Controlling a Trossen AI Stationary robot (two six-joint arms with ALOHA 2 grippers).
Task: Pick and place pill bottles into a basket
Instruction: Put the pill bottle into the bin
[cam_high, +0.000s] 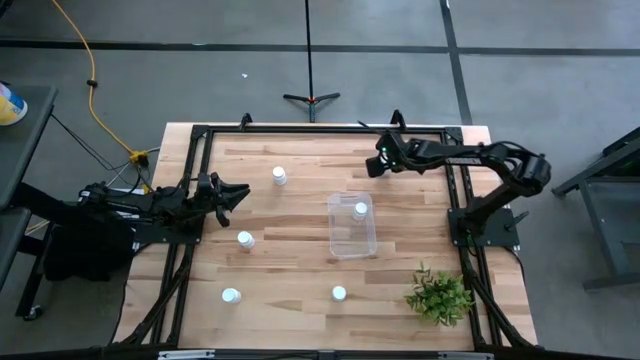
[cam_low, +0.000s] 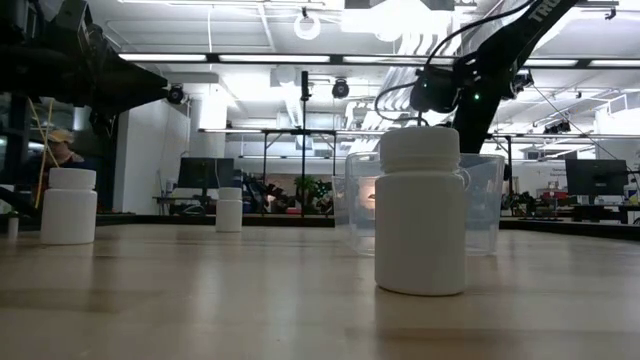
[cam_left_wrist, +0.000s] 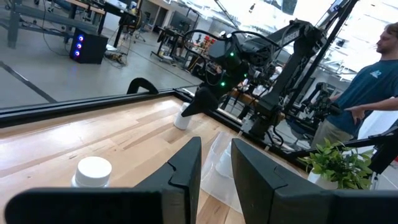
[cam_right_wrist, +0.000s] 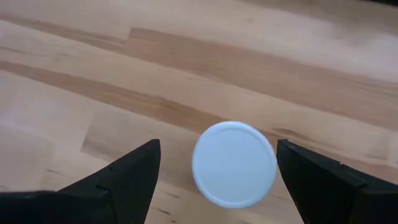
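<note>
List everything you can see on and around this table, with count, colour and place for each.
pill bottles: six, white; four loose on the table, one in the bin, one under the right hand
clear bin: one, transparent, mid-table
plant: one, green, by the table's right edge
table: one, light wood, black frame
stand: one, black, on the floor beyond the table
person: one, blue shirt, beyond the table
left hand: one, dark, open, table's left side
right hand: one, dark, open, above a bottle

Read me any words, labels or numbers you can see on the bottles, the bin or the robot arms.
None can be read.
The pill bottles look plain white.
The basket is clear and unmarked.
Pale lettering on the arm in the low view is cut off, unreadable.
</note>
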